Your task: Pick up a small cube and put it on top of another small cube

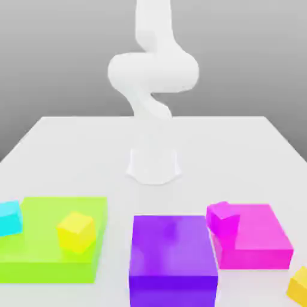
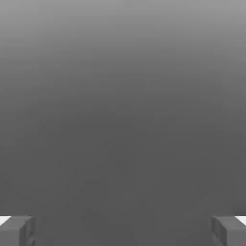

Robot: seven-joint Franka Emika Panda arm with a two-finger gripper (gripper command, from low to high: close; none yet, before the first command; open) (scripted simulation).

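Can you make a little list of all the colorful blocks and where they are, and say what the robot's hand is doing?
big blocks: green block, purple block, magenta block
on green block: lemon-yellow cube
cyan cube: at green block's far corner
small magenta cube: at magenta block's corner
orange-yellow cube: on table, alone
hand: open, holding nothing

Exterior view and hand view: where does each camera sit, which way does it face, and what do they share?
Exterior view: off the arm, looking across the white table at the white robot arm; small orange-yellow cube, small magenta-pink cube, big purple block in the foreground.
Hand view: on the hand, facing a plain grey surface; the gripper stands open, fingertips at the frame's corners.
Shared: no cube or block appears in both.
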